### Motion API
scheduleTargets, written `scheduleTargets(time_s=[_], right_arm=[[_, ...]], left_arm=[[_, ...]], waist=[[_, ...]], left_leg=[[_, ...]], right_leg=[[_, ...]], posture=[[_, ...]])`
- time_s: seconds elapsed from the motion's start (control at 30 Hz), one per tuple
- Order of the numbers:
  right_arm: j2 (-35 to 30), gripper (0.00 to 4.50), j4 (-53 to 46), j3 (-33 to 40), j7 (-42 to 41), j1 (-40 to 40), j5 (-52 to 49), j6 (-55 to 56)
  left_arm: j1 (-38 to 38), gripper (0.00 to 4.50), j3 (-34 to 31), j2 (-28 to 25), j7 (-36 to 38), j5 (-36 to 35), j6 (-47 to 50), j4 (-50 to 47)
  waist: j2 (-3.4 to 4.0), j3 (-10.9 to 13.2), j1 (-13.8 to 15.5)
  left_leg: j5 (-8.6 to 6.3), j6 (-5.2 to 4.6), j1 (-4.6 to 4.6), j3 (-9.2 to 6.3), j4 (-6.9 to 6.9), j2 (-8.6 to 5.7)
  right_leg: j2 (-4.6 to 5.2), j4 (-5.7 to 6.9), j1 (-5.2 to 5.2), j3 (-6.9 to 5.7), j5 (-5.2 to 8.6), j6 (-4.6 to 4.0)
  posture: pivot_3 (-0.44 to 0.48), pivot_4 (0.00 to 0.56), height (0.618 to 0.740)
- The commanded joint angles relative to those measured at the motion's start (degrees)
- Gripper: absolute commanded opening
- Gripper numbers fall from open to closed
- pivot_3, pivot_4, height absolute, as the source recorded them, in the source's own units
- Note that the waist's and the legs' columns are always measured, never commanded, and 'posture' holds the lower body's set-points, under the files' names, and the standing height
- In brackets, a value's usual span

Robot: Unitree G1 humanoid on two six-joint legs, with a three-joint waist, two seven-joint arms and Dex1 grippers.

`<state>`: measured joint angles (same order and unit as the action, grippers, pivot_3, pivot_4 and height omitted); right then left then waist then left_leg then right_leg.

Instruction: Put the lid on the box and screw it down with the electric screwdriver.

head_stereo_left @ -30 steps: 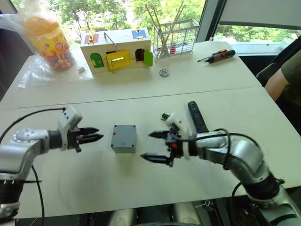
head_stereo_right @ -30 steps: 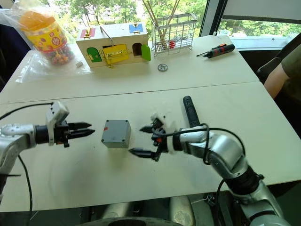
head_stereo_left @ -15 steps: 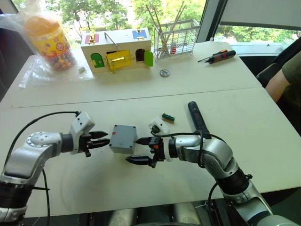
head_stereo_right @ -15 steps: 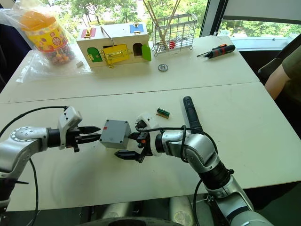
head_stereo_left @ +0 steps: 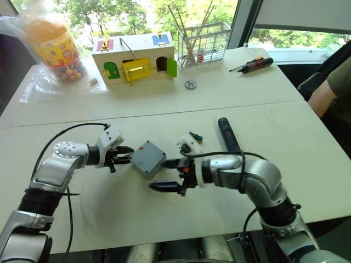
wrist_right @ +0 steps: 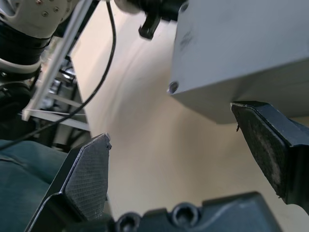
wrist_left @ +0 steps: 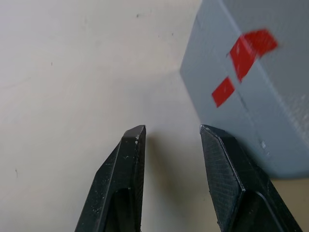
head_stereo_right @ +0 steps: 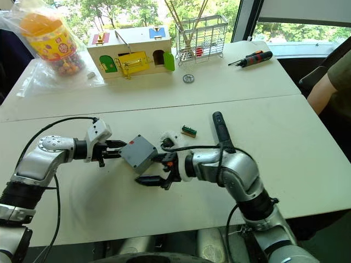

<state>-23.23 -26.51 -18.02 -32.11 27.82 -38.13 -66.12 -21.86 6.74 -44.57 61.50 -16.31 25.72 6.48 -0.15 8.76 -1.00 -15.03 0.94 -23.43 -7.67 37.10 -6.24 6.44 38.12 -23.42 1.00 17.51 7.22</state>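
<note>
The right gripper (wrist_right: pixel 171 159) has its two black fingers (wrist_right: pixel 86 180) spread wide apart. The grey box (wrist_right: pixel 241 48) sits just past them, and one finger touches its lower edge – the other is well off to the side. A black cable (wrist_right: pixel 104 72) curves over the pale table (wrist_right: pixel 159 154)

Both eye views look forward and down over the desk (head_stereo_left: pixel 307 137). Each wrist view faces, very near, the box (head_stereo_left: pixel 148 159), shared by all.
</note>
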Motion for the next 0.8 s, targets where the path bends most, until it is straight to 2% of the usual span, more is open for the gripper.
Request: scheduleTargets(time_s=[0.03, 0.27, 0.47, 0.63, 0.8], right_arm=[[-5.22, 4.46, -1.35, -1.21, -4.18, 2.23, 5.92, 9.15], [-7.30, 4.46, 5.56, -5.80, -10.02, 3.90, 13.75, 20.03], [-4.73, 4.46, 11.23, -9.95, -15.16, 4.72, 17.14, 25.06], [-3.32, 4.46, 13.27, -11.29, -17.76, 3.98, 18.82, 27.40], [-2.98, 4.46, 12.74, -11.69, -19.51, 3.16, 19.84, 28.00]], left_arm=[[1.94, 1.80, -6.08, -2.73, 0.61, -3.32, 2.65, -4.10], [14.63, 1.80, -12.66, -5.49, -0.94, -10.51, 12.77, -21.09], [21.65, 1.80, -14.89, -4.69, -4.36, -11.57, 14.71, -25.30], [23.17, 1.80, -15.29, -4.47, -5.34, -12.28, 15.28, -26.43], [21.68, 1.80, -12.51, -2.53, -6.41, -13.16, 15.87, -27.79]], waist=[[-0.01, -0.01, -0.01], [-0.01, -0.01, -0.70], [-0.01, 0.00, 0.27], [-0.01, 0.00, 0.22], [-0.01, 0.00, 0.19]], left_leg=[[0.00, 0.00, 0.00, 0.00, 0.00, 0.00], [-0.01, -0.02, 0.00, 0.03, -0.10, 0.06], [0.00, 0.00, 0.02, 0.01, 0.02, 0.05], [0.00, 0.00, 0.01, 0.01, -0.01, 0.05], [0.00, 0.01, 0.02, 0.01, -0.02, 0.05]], right_leg=[[0.00, -0.01, 0.00, -0.01, 0.00, 0.00], [0.00, 0.00, -0.04, 0.07, 0.00, 0.00], [0.00, -0.02, 0.06, 0.07, 0.00, 0.00], [0.00, -0.04, 0.05, 0.06, 0.00, 0.00], [0.00, -0.04, 0.05, 0.06, 0.00, 0.00]], posture=[[0.000, 0.150, 0.740], [0.000, 0.150, 0.740], [0.000, 0.150, 0.740], [0.000, 0.150, 0.740], [0.000, 0.150, 0.740]])
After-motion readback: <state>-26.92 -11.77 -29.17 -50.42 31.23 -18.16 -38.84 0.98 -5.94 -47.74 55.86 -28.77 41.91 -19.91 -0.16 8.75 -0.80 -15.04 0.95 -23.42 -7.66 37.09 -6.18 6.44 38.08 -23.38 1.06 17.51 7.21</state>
